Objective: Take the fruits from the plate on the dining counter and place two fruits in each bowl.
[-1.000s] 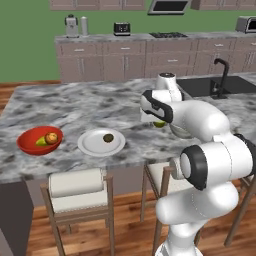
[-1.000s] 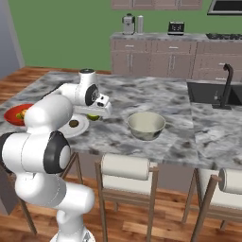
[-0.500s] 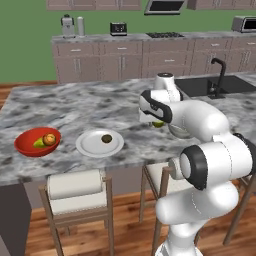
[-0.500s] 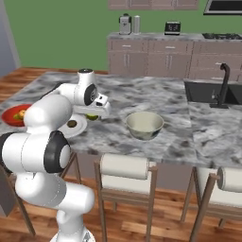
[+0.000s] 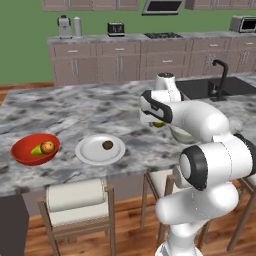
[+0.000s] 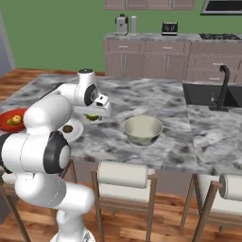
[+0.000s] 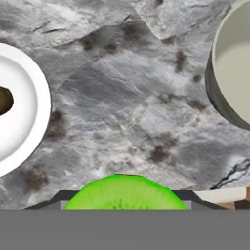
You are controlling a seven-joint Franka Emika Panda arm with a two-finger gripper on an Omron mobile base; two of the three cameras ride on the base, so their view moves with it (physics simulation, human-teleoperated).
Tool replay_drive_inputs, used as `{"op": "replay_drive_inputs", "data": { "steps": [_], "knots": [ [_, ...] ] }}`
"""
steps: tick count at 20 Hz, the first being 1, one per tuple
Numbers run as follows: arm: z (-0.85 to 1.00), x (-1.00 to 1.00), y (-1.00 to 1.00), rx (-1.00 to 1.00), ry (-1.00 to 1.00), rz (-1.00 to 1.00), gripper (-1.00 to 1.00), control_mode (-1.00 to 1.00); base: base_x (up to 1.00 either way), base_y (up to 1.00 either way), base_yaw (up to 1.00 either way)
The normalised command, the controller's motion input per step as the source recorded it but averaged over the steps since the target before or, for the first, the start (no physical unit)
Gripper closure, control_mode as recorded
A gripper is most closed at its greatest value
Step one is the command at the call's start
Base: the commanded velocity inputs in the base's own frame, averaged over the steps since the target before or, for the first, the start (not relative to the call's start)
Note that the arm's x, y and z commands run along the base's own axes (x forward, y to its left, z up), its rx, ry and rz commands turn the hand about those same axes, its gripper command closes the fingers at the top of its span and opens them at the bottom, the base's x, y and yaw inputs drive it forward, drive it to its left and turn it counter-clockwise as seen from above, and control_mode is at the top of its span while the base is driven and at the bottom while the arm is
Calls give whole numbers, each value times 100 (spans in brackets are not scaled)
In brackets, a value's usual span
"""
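Above the dining counter (image 5: 75,107), between the plate (image 5: 91,151) and the beige bowl (image 6: 143,130), the gripper (image 6: 93,116) hangs with its fingers closed around the green cut kiwi. No brand, label or writing can be read anywhere.

From the hand view the cut kiwi sits at the bottom edge as a bright green dome, too round for any long axis to be told. That view also looks straight down on the marbled stone, with the plate's white rim at the left and the bowl's pale inside at the right, both apart from the cut kiwi.

From the left base view the brown kiwi (image 5: 107,145) lies alone on the plate, right of its middle. Farther left stands the red bowl (image 5: 24,156), holding the orange (image 5: 48,146) and the yellow-green pear (image 5: 37,150) side by side, the pear's long axis running roughly left to right.

From the right base view the beige bowl shows its whole inside, with nothing in it, while the arm covers much of the plate.
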Motion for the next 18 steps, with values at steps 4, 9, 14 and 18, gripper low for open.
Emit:
{"op": "replay_drive_inputs", "data": {
  "steps": [4,9,14,18],
  "knots": [
    [0,0,0,0,0,0,100,100,46,0,0],
    [0,0,0,0,0,0,100,100,44,0,0],
    [0,19,-5,0,0,0,100,-100,30,0,0],
    [-3,8,-96,2,0,0,100,-100,0,0,0]
  ]
}}
